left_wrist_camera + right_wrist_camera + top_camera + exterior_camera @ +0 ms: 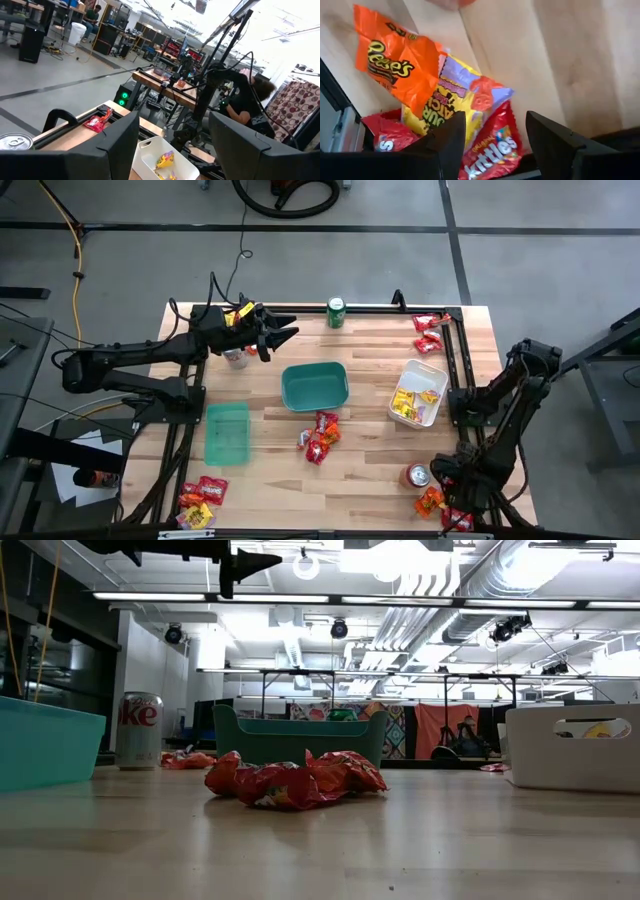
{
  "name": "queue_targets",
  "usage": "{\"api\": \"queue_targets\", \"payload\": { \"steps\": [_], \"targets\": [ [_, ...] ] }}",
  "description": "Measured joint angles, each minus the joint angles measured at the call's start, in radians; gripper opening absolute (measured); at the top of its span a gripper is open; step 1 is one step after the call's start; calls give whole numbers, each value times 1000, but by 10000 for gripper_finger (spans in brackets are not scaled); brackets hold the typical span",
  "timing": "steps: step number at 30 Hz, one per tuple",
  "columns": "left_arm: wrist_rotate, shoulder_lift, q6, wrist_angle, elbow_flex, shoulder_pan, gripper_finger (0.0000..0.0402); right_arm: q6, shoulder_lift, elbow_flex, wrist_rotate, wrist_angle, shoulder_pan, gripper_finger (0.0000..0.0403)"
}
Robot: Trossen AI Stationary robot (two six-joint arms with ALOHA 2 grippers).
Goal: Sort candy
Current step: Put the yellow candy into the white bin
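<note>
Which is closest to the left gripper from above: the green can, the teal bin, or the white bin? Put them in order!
From the left gripper:
1. Green can, at the table's far edge.
2. Teal bin, mid-table, only slightly farther.
3. White bin, toward the right side.

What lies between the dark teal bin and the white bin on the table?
Only bare wood. In the high view, nothing sits between the dark teal bin and the white bin.

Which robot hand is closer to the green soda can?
The left one. The left gripper hovers open just beside the green can at the table's far edge; the right gripper is over candy at the near right corner.
</note>
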Motion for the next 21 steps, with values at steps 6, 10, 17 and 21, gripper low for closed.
{"api": "queue_targets", "payload": {
  "steps": [6, 10, 17, 21],
  "targets": [
    [0, 0, 0, 0, 0, 0, 227, -8, 55, 0, -30, 42, 0, 201],
    [0, 0, 0, 0, 0, 0, 227, -8, 68, 0, -30, 46, 0, 201],
    [-10, 0, 0, 0, 0, 0, 227, -40, 79, 0, -34, 54, 0, 172],
    [-10, 0, 0, 0, 0, 7, 227, -54, 79, 0, -49, 55, -5, 75]
  ]
}}
